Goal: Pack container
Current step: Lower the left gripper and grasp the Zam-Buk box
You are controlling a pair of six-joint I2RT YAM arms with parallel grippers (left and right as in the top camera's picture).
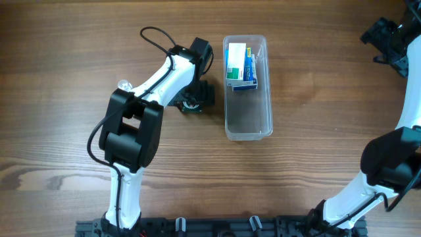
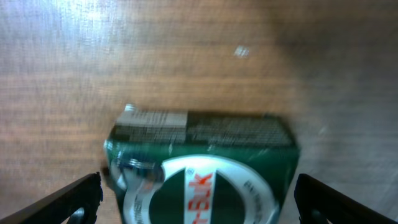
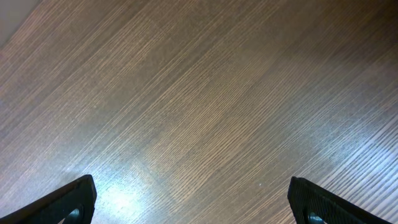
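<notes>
The clear plastic container [image 1: 248, 124] lies lengthwise at the table's middle. A white-and-green box [image 1: 235, 58] and a blue box [image 1: 248, 71] lie in its far end; its near half holds nothing. My left gripper [image 1: 195, 101] is just left of the container, open, its fingers on either side of a green box with a white oval label [image 2: 205, 134] that lies on the table. In the left wrist view the gripper [image 2: 198, 190] straddles the box. The box is mostly hidden under the gripper in the overhead view. My right gripper [image 1: 389, 41] is open and empty at the far right, over bare wood [image 3: 193, 199].
A small clear bottle [image 1: 123, 85] stands left of my left arm. The wooden table [image 1: 309, 164] reaches all round the container.
</notes>
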